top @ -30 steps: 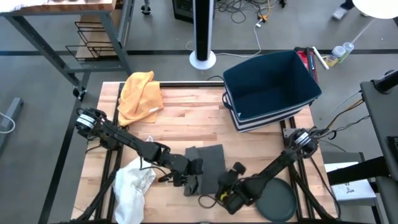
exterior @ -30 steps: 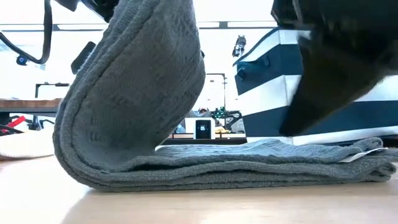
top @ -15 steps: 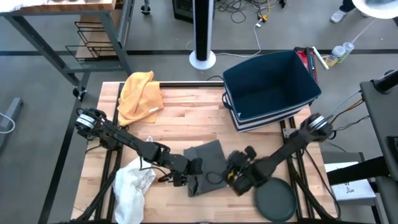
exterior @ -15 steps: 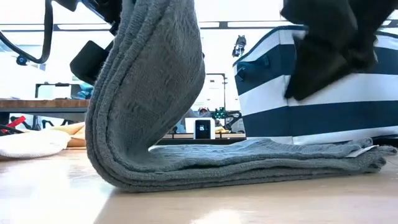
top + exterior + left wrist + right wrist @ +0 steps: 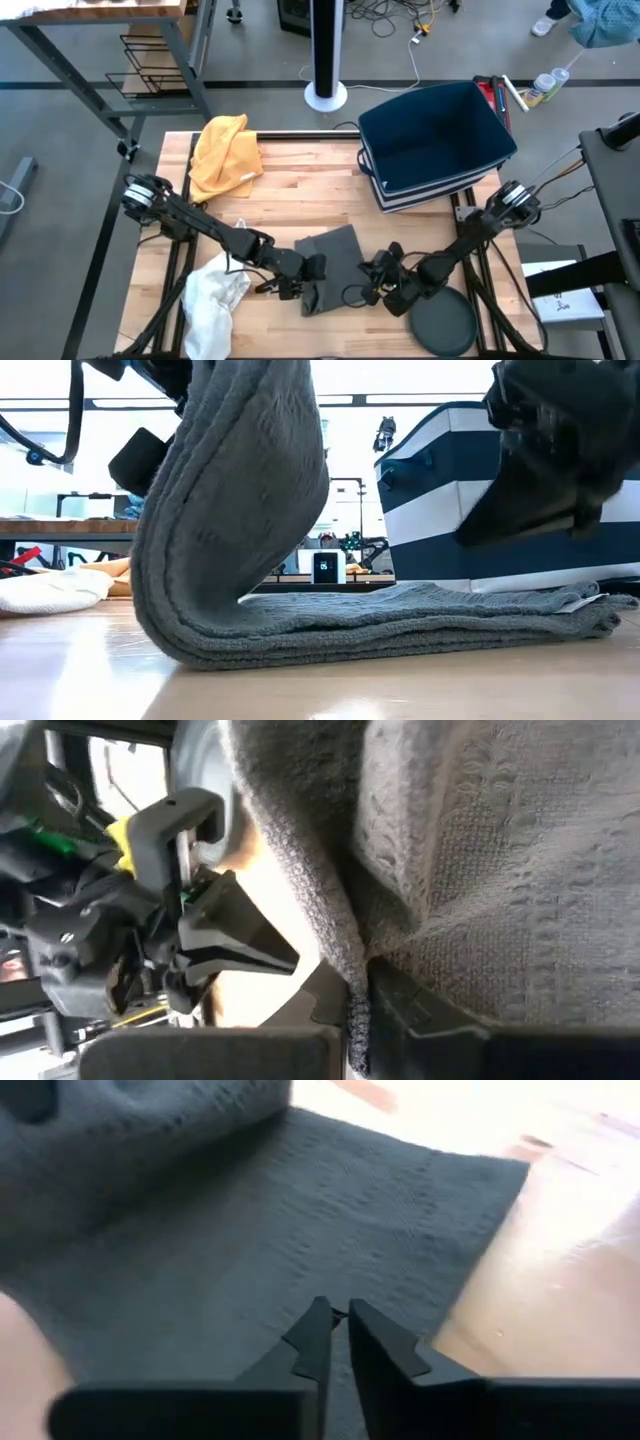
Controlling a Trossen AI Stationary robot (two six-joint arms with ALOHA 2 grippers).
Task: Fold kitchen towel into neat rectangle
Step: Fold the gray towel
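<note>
Left gripper (image 5: 303,281) jaws pinched on the near-left edge of the grey kitchen towel (image 5: 335,260), holding that edge lifted; in the low view the raised flap (image 5: 240,490) curls up and over the flat layers. Right gripper (image 5: 338,1330) jaws pressed together, nothing between them, poised just above the flat part of the towel on its right side.

Step in hand, as I judge it: holding the lifted flap in place while the right gripper straightens the flat part. To do it well, keep the pinch firm, then sweep the edge over low and level so the fold line stays straight, and land the edge flush with the far edge before letting go. The right gripper could pin the flat layers so they do not drag.

Towel: dark grey, waffle-knit, thick, already several layers deep, lying near the front middle of the wooden table (image 5: 290,195). Flat part neat; one far corner slightly ragged.
</note>
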